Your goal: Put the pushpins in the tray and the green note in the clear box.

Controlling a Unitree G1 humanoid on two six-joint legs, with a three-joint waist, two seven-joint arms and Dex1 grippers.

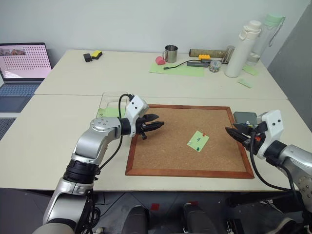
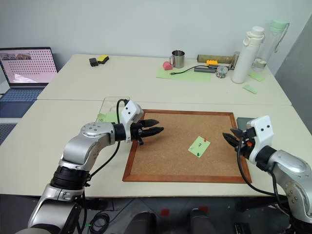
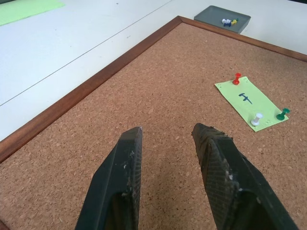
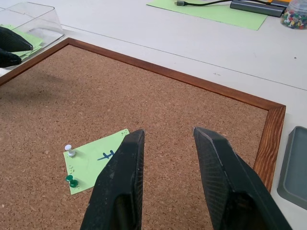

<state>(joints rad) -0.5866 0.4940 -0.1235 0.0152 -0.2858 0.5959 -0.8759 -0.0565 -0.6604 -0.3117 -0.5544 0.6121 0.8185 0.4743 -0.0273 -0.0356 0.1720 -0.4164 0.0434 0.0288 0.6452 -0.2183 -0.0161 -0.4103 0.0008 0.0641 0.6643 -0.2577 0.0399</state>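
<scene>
Worktop (image 1: 58, 161): carried a cork board (image 1: 161, 156). Clear box (image 1: 108, 100): at the board's left edge. Tray (image 3: 211, 14): grey, off the board's right side, some pins already inside. Left pincer (image 1: 155, 125) and right pincer (image 1: 233, 133): both hovered empty, fingers apart. Green note (image 3: 251, 103): lay mid-board, fastened by pushpins (image 3: 236, 78), red, white and green. Step judged: unpinning; next, one pincer must pinch a pin head.
</scene>
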